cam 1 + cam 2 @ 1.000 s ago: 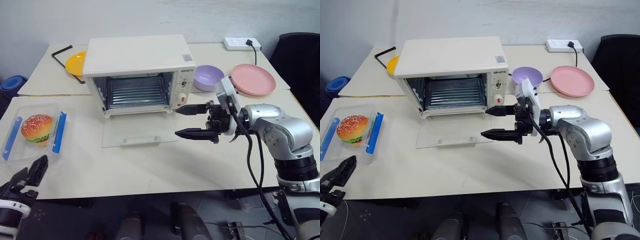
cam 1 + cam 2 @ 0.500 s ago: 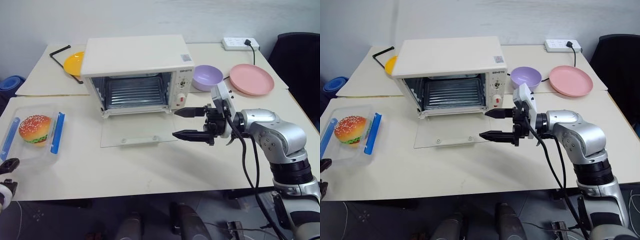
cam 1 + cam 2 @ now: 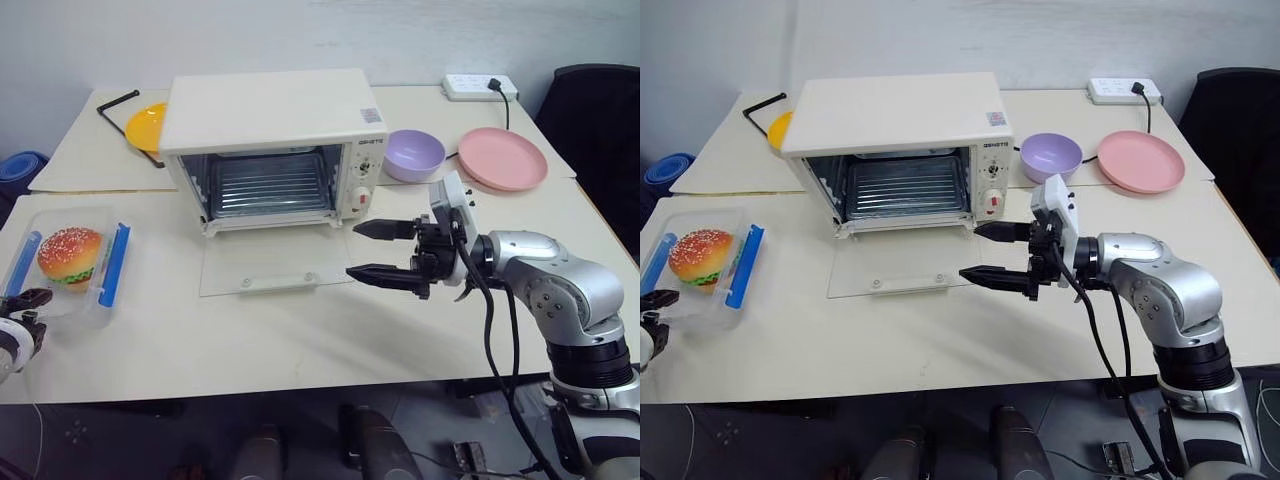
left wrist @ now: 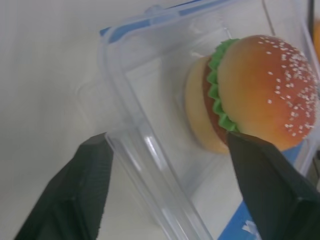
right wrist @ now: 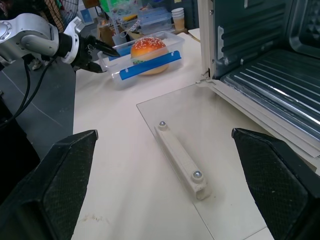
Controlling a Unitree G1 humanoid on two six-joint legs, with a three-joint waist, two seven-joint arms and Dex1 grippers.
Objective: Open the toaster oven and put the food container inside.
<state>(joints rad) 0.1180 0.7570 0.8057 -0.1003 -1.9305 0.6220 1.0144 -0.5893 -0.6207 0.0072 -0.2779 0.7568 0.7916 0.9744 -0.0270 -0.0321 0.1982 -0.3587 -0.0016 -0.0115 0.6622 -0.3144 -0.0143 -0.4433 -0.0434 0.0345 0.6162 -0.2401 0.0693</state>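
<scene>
On the surface (image 3: 300,340) you have the toaster oven (image 3: 270,150) with its glass door (image 3: 275,270) dropped flat, wire rack (image 3: 265,185) exposed. Your food container (image 3: 65,265), burger (image 4: 255,92) inside, sits well to the oven's left, near the left edge. Your left claw (image 4: 167,192) is released, its 2 fingers straddling the container's near corner, not clamped. Your right claw (image 3: 385,252) is spread wide, empty, hovering just right of the door. 1 purple bowl (image 3: 416,155) and 1 pink plate (image 3: 503,158) lie right of the oven.

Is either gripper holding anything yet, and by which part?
Nothing held. The left gripper straddles a corner of the food container, fingers not closed on it. The right gripper hangs open, empty, before the toaster oven.
</scene>
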